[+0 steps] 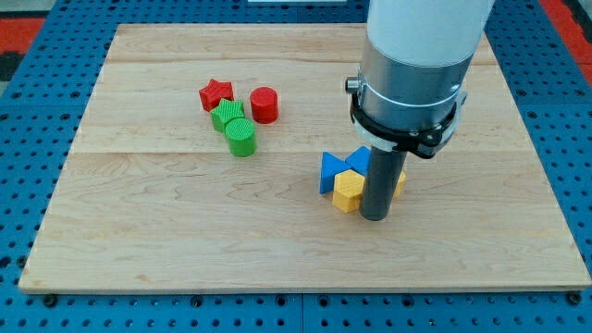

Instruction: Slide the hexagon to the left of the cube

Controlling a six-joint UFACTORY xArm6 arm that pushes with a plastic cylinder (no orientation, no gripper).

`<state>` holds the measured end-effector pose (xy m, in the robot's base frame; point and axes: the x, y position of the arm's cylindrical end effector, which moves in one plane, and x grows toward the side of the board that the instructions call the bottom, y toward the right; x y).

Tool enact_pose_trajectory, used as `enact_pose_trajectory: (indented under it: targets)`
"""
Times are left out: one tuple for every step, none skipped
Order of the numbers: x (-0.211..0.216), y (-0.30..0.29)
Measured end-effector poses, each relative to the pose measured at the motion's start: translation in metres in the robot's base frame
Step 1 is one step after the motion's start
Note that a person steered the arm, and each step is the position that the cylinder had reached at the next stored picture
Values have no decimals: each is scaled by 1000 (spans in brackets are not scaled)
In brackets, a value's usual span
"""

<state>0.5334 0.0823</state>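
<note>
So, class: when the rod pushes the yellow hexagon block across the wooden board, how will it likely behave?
The yellow hexagon sits low and flat, so it would probably slide rather than tip or roll. Its flat sides may make it turn if my tip pushes off-centre. It touches the blue block, which could be dragged along.
</note>
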Motion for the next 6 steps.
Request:
enact_pose_trajectory:
  targets:
    - [-14,8]
    - [-23,-2]
    - [-32,-2]
    - [4,-11]
    - [-5,-44]
    - [-16,-90]
